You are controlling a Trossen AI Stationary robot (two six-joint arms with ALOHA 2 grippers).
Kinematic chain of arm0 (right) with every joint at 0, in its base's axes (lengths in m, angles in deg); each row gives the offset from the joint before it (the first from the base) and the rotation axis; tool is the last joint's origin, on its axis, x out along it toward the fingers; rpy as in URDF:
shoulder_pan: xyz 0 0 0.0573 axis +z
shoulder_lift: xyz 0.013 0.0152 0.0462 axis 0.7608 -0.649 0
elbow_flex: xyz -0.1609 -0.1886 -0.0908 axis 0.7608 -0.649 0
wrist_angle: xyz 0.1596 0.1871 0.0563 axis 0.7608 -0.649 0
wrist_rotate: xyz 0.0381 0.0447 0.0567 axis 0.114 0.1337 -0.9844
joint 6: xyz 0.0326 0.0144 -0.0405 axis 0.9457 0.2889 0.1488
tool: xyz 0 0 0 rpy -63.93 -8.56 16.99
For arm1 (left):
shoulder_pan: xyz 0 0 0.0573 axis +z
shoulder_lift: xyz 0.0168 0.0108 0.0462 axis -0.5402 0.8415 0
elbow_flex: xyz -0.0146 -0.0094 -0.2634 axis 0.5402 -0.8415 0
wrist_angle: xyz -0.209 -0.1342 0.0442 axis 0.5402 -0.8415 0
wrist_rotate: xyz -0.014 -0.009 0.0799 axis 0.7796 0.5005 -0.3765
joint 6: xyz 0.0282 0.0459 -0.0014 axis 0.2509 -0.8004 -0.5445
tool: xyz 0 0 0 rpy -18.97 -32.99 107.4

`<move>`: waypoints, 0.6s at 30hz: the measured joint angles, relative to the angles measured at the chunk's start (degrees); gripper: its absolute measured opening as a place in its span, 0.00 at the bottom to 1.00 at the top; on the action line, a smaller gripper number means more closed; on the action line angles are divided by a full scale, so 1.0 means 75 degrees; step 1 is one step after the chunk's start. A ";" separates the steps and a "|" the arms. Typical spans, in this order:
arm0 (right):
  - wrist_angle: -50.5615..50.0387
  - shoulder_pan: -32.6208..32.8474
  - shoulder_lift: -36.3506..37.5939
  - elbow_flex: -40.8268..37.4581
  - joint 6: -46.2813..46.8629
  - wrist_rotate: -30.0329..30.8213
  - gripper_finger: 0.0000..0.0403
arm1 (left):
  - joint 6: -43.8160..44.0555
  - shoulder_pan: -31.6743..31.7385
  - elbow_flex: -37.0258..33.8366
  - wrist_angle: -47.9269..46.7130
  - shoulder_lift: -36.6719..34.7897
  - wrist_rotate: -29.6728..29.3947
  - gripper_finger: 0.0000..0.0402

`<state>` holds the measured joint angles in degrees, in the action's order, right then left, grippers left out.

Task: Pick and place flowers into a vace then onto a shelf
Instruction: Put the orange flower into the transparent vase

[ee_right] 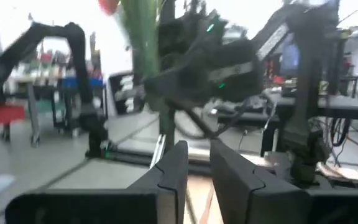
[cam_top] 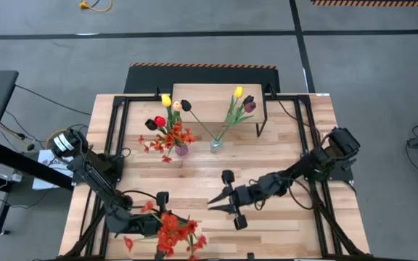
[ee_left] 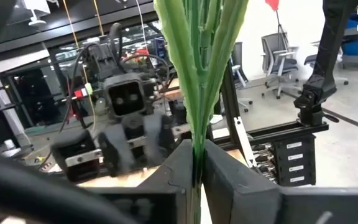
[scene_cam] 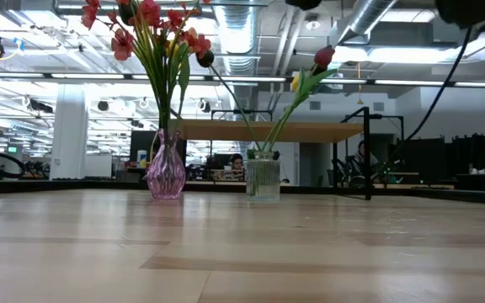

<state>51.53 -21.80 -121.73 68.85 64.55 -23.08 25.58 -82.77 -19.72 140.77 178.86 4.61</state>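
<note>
Well in front of the low light-wood shelf on black legs (cam_top: 212,93), I see my left gripper (cam_top: 167,221) clamped on a bushy orange-red flower spray (cam_top: 174,233). Right of it, my right gripper (cam_top: 224,203) hovers, fingers apart, empty.

The left gripper (cam_top: 167,223) was held high near the table's (cam_top: 281,145) front edge, its fingers (ee_left: 180,163) pinched tight on green stems. The right gripper (cam_top: 227,196) reached toward the table's middle, its fingers (cam_top: 218,199) spread apart and holding nothing.
</note>
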 joint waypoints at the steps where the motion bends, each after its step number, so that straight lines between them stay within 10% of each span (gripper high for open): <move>1: -0.0179 0.0055 -0.0006 0.0077 -0.0116 -0.0003 0.16 | 0.0007 -0.0002 0.0000 -0.0017 0.0000 0.0002 0.03; 18: -0.0982 0.0387 -0.0287 0.0933 -0.0844 0.0811 0.54 | 0.1042 0.0768 0.0000 -0.0864 0.0000 0.1095 0.01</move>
<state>44.16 -18.90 -123.88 75.85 58.22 -17.00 33.40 -77.01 -19.72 134.29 178.86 12.83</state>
